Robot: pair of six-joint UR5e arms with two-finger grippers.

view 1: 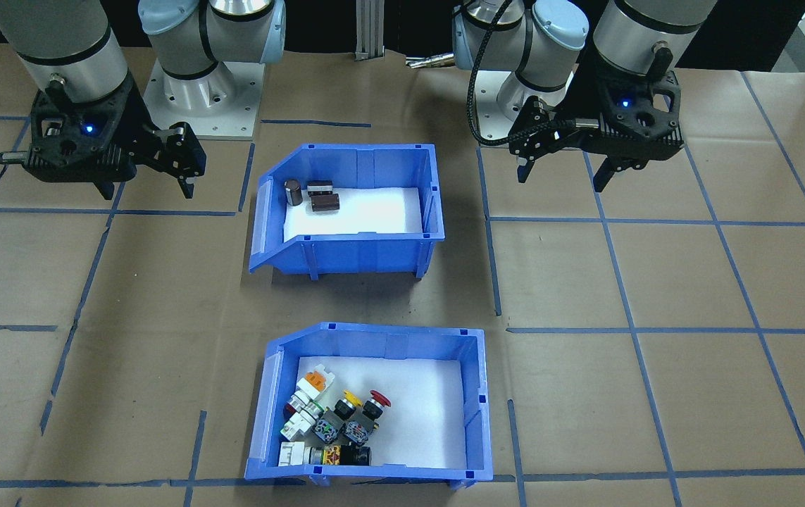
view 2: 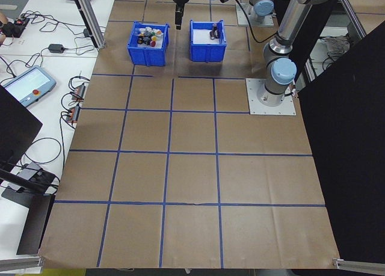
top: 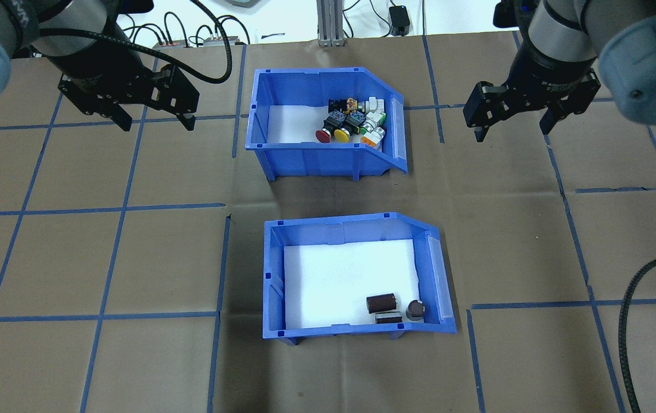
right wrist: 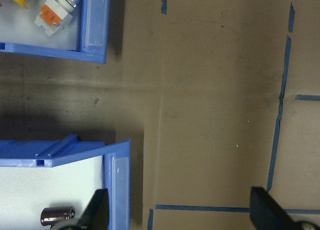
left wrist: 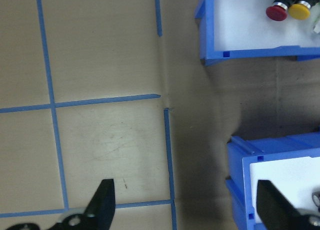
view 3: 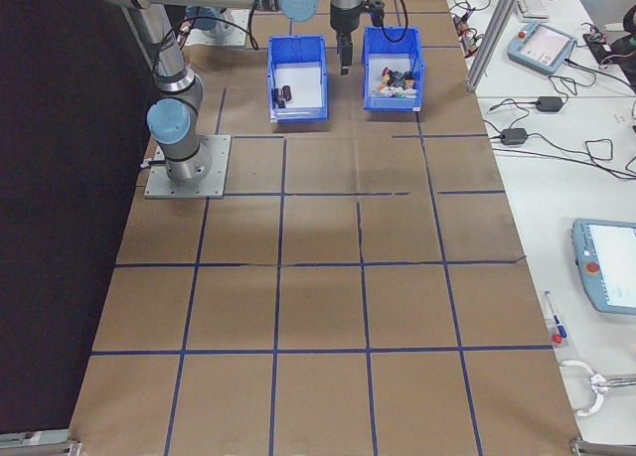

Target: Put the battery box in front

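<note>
The battery box sat on the table nearer the robot, the switch bin directly beyond it. 3 pieces lay in the box's near right corner. Left gripper and right gripper flanked the far bin.

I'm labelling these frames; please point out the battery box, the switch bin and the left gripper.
battery box [top: 272, 275]: overhead exterior, left wall.
switch bin [top: 305, 77]: overhead exterior, far wall.
left gripper [top: 157, 124]: overhead exterior, midway between fingertips.
</note>
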